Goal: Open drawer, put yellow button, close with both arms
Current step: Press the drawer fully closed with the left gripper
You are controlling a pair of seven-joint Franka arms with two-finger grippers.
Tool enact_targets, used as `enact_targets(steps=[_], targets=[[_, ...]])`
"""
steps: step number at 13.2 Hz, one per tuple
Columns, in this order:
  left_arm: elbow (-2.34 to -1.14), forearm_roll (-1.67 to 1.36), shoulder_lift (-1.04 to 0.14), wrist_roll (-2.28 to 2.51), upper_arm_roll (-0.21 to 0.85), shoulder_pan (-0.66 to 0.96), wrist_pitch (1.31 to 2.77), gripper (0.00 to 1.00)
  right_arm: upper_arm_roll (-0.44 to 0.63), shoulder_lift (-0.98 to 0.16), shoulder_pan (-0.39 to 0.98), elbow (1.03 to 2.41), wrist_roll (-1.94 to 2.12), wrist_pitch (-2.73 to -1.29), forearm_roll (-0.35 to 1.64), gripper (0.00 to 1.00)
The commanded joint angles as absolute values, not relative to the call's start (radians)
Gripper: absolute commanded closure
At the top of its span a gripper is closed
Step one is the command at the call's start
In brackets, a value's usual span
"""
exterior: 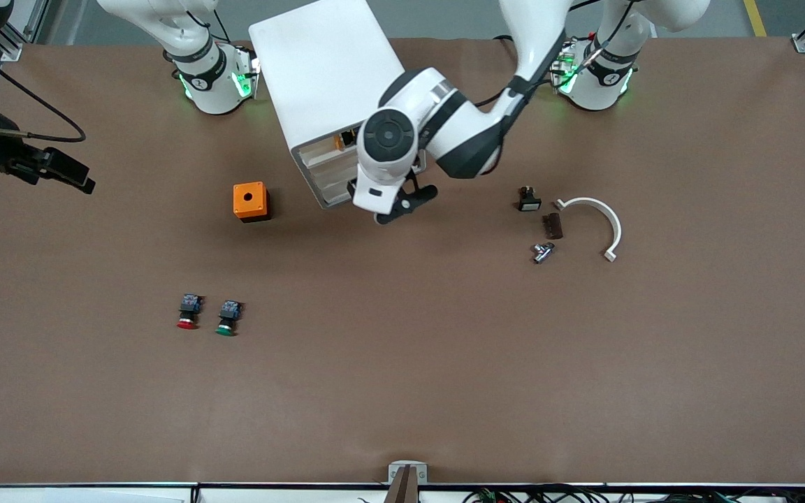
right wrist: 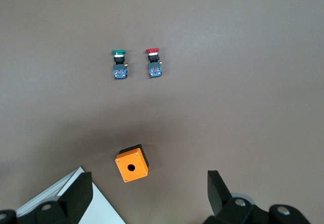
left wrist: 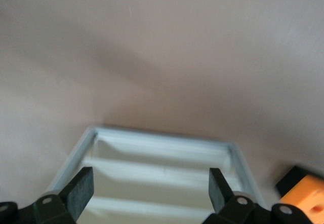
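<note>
The white cabinet [exterior: 318, 77] stands between the two arm bases. Its uppermost drawer [exterior: 325, 148] shows a small dark thing with a yellow-orange end, probably the yellow button; the left arm hides the rest. My left gripper [exterior: 406, 202] is open just in front of the drawer fronts. In the left wrist view its fingertips [left wrist: 81, 191] frame the cabinet's front [left wrist: 162, 148] and hold nothing. My right gripper [exterior: 70, 175] is open and empty, high over the right arm's end of the table.
An orange box [exterior: 250, 201] with a round hole stands beside the cabinet, also in the right wrist view [right wrist: 131, 164]. A red-capped button [exterior: 188, 312] and a green-capped button [exterior: 228, 318] lie nearer the front camera. A white curved piece [exterior: 602, 220] and small parts [exterior: 542, 252] lie toward the left arm's end.
</note>
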State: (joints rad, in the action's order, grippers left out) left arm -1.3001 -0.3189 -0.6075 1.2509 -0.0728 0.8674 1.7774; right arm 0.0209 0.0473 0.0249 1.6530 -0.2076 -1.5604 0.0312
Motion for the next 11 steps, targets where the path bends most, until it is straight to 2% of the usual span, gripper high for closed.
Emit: enact_targets(steps=[1, 6, 8, 11], targets=[[-1.319, -0.215, -0.522, 1.244, -0.074, 0.796, 1.769, 0.00, 0.005, 0.043, 0.000, 1.652, -0.201, -1.574, 0.025, 0.00], [-1.318, 0.092, -0.491, 1.238, -0.075, 0.736, 1.769, 0.00, -0.006, 0.044, -0.012, 1.652, -0.193, -1.597, 0.023, 0.00], [-1.316, 0.110, -0.476, 1.209, -0.069, 0.678, 1.770, 0.00, -0.055, 0.046, -0.057, 1.651, -0.192, -1.597, 0.023, 0.00], [-1.316, 0.112, -0.446, 1.099, -0.072, 0.654, 1.769, 0.00, -0.057, 0.048, -0.048, 1.651, -0.192, -1.597, 0.018, 0.00]])
